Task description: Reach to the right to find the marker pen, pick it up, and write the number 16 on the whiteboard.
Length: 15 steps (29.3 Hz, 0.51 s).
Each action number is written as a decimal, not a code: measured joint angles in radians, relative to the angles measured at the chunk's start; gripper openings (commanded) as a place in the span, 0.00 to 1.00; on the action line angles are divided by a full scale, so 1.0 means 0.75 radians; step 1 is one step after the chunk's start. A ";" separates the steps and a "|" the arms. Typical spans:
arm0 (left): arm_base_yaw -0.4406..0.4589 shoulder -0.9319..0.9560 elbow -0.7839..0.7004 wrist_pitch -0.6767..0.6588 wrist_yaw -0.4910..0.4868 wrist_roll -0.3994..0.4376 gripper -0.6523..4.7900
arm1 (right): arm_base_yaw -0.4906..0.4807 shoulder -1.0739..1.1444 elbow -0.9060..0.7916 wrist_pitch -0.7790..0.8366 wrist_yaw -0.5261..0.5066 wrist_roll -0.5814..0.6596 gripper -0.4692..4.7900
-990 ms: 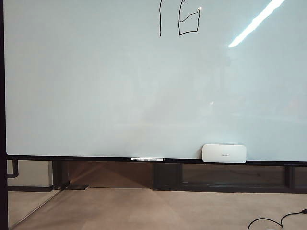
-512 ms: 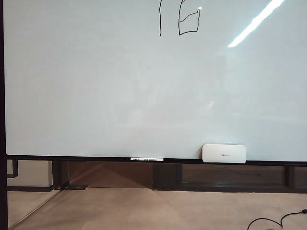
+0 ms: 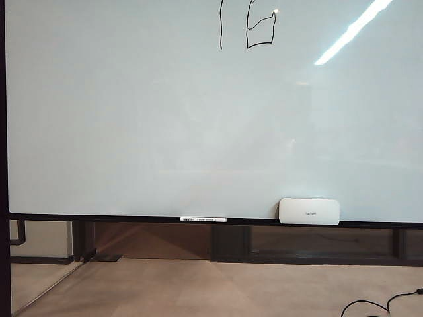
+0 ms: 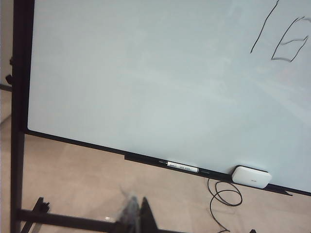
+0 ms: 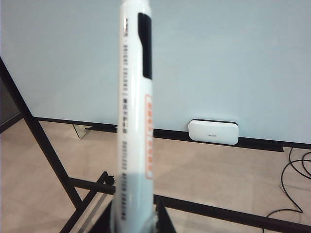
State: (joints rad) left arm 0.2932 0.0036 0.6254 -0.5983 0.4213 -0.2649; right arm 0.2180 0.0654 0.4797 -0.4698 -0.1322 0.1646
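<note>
The whiteboard (image 3: pixel 132 119) fills most of the exterior view, and neither gripper shows there. The number 16 (image 3: pixel 247 33) stands in thin black strokes at the board's top edge, right of the middle. My right gripper (image 5: pixel 138 219) is shut on the marker pen (image 5: pixel 136 121), a white barrel with a black clip and printed text that sticks out toward the whiteboard (image 5: pixel 233 58) without touching it. My left gripper (image 4: pixel 138 219) is a blurred pair of tips held together, with nothing between them. It hangs over the floor, back from the whiteboard (image 4: pixel 146 73) with the number 16 (image 4: pixel 265 26).
A white eraser (image 3: pixel 308 211) sits on the board's lower frame at the right, next to a white marker pen (image 3: pixel 203 219). The black stand bars (image 5: pixel 48 150) cross below the board. A black cable (image 4: pixel 223 194) loops on the beige floor.
</note>
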 measured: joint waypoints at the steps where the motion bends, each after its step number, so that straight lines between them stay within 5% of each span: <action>1: -0.001 -0.002 -0.040 0.052 0.001 -0.002 0.11 | 0.000 -0.001 -0.035 0.040 0.000 0.001 0.08; 15: -0.021 0.000 -0.398 0.532 -0.104 -0.102 0.11 | -0.001 -0.001 -0.346 0.386 0.126 0.145 0.08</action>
State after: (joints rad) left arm 0.2775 0.0036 0.3271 -0.1993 0.3435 -0.3412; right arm 0.2176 0.0647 0.2199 -0.1802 -0.0376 0.2737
